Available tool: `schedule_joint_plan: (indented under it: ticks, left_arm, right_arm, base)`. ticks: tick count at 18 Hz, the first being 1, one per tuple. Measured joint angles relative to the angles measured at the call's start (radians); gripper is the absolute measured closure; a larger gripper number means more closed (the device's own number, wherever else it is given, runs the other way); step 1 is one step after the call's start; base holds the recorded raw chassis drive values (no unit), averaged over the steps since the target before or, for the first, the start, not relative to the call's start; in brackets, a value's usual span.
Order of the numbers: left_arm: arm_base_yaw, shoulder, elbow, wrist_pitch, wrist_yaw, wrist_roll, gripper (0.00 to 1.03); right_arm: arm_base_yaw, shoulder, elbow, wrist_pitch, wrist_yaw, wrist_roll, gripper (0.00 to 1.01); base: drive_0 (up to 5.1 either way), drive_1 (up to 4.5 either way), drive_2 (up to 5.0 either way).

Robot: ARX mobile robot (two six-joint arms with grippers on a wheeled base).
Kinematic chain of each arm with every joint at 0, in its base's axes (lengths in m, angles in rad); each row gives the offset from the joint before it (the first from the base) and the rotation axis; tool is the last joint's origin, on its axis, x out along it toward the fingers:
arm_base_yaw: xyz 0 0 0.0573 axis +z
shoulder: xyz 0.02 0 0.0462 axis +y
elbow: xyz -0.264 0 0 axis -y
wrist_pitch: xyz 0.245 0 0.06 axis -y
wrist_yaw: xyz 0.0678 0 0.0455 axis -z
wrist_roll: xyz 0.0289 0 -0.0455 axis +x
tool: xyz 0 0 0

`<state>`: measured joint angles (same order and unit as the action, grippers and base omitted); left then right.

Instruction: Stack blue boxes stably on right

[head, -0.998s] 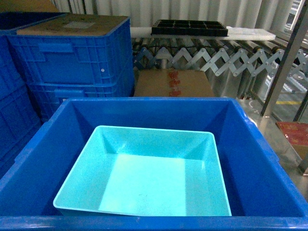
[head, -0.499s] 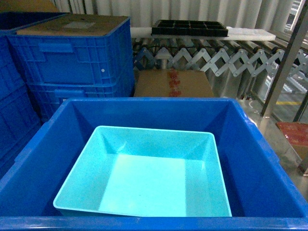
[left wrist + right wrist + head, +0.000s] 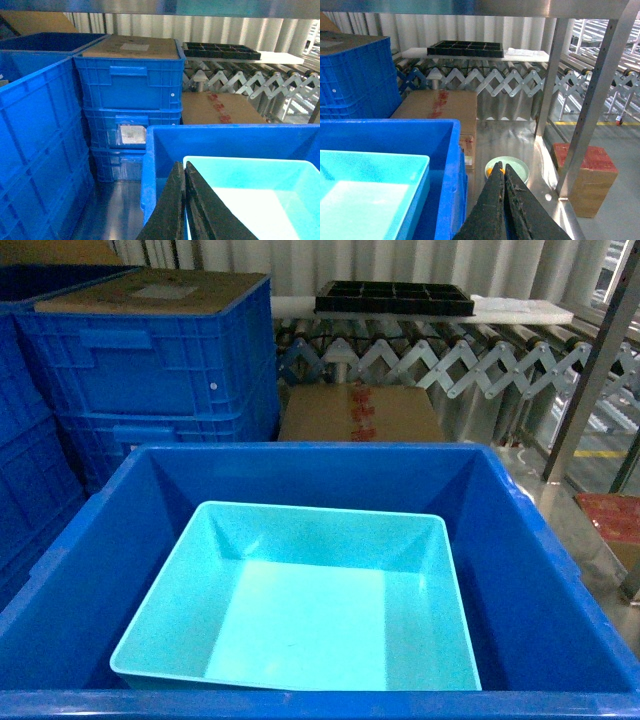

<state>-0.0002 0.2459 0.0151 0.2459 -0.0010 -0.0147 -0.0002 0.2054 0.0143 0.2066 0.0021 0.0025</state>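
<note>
A turquoise tub (image 3: 310, 610) sits nested inside a large royal-blue crate (image 3: 520, 570) that fills the lower half of the head view. The tub rests slightly askew, its near right corner low. Neither gripper shows in the head view. In the left wrist view my left gripper (image 3: 183, 167) is shut with nothing in it, its tips over the left edge of the turquoise tub (image 3: 250, 195) and the crate wall (image 3: 165, 150). In the right wrist view my right gripper (image 3: 503, 167) is shut and empty, just right of the crate's right wall (image 3: 451, 170).
Stacked blue crates (image 3: 150, 360) stand at the left, one topped with cardboard. A brown carton (image 3: 360, 412) lies behind the crate, before an expanding roller conveyor (image 3: 450, 360) holding a black tray (image 3: 393, 298). A pale green bowl (image 3: 516, 167), a metal post (image 3: 587, 100) and a red-topped box (image 3: 585, 175) are on the right.
</note>
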Motion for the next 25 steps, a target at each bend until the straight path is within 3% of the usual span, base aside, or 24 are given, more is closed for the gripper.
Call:
schedule_joint_plan:
  ticks: [2,4,5,6,7,8,17,18,24,25]
  left_arm:
    - [0.0,-0.042,0.0,-0.041,0.0,0.0,1.01]
    - [0.0,-0.065,0.0,-0.065,0.0,0.0,1.01]
    - [0.0,-0.067,0.0,-0.067,0.0,0.0,1.01]
    - [0.0,-0.075,0.0,-0.074,0.0,0.0,1.01]
    - [0.0,-0.158,0.001,-0.198,0.002,0.0,1.01]
    - [0.0,-0.237,0.001,-0.24,-0.001,0.001,1.01]
    - [0.0,-0.236,0.0,-0.25,0.0,0.0,1.0]
    - [0.0,-0.236,0.0,-0.25,0.0,0.001,0.87]
    - [0.0,-0.236,0.0,-0.25,0.0,0.001,0.09]
    - [0.0,-0.236,0.0,-0.25,0.0,0.003,0.03]
  right_arm:
    - [0.0,-0.034,0.0,-0.035,0.0,0.0,1.0]
    - [0.0,-0.148,0.001,-0.203,-0.001,0.0,1.0]
    - [0.0,-0.163,0.001,-0.215,-0.001,0.0,1.0]
    - [0.0,-0.198,0.001,-0.208,-0.001,0.0,1.0]
    - [0.0,-0.2,0.003,-0.201,-0.002,0.0,1.0]
    - [0.0,-0.2,0.0,-0.216,-0.001,0.0,1.0]
    - [0.0,-0.201,0.0,-0.211,-0.002,0.0,1.0]
    - [0.0,-0.201,0.0,-0.211,-0.002,0.0,0.92]
    - [0.0,-0.201,0.0,-0.211,-0.002,0.0,0.13]
    - [0.0,-0.201,0.0,-0.211,-0.002,0.0,0.01]
  base:
    - [0.0,0.0,0.0]
    - [0.0,0.0,0.0]
    - [0.0,0.0,0.0]
    - [0.0,0.0,0.0]
    - [0.0,0.0,0.0]
    - [0.0,0.0,0.0]
    - [0.0,0.0,0.0]
    - [0.0,0.0,0.0]
    - [0.0,0.0,0.0]
    - [0.0,0.0,0.0]
